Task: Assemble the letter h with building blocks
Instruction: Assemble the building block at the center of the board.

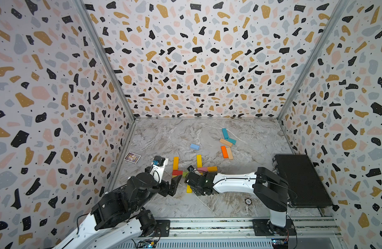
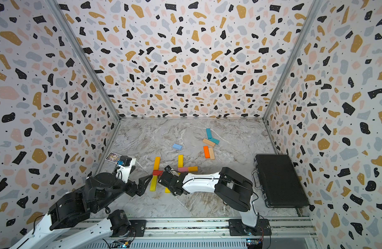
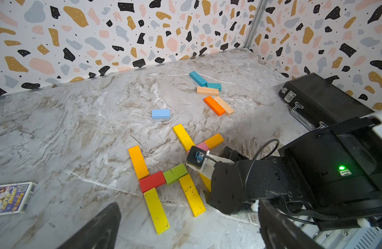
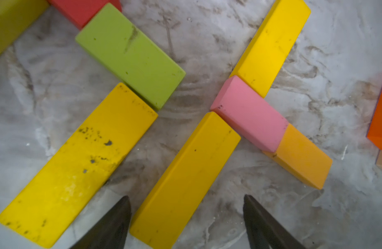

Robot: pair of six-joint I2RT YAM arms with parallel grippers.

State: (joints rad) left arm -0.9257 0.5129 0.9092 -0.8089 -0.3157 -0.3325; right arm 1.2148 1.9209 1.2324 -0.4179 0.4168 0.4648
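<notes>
Marble desk [image 1: 164,138]: carries everything, inside speckled walls [image 1: 196,54].

Black case [image 1: 302,181]: lies flat at the right edge, latches and handle turned toward the middle.

Left claw [image 1: 176,183]: hangs just left of the block figures, jaws spread wide, grips nothing.

Right claw [image 4: 186,199]: reaches in from the right, low over the near end of the plain yellow bar [image 4: 185,179]. Jaws parted to either side of it, one tip just beside its edge, the other clear. Has no hold.

Picture card [image 3: 11,199]: lies flat near the left wall. Shows a cartoon print, a QR code and a barcode, with lettering too small to read.

Building blocks [image 2: 156,163]: lie flat, some front middle of the desk, some back right.

Amber bar [image 3: 138,161], lemon bar [image 3: 156,210], scuffed yellow bar [image 3: 192,195]: point front to back, roughly parallel, as the strokes of the left figure.

Back yellow bar [image 3: 183,137]: points the same way, in line with the plain yellow bar, just right of that figure.

Teal bar [image 3: 198,78], tan bar [image 3: 207,91], orange bar [image 3: 214,105] side by side with a second tan bar [image 3: 224,105]: lie slanted, back right, apart from the figures.

Red piece [image 3: 152,182] and green piece [image 3: 176,173]: sit end to end, long axes side to side, joining the left figure's strokes.

Pink piece [image 4: 248,114] and amber piece [image 4: 302,157]: sit end to end, pointing right from where the two in-line yellow bars meet.

Teal piece [image 3: 214,86]: touches the tan bar.

Light blue piece [image 3: 161,113]: lies alone mid-desk, long axis side to side.
</notes>
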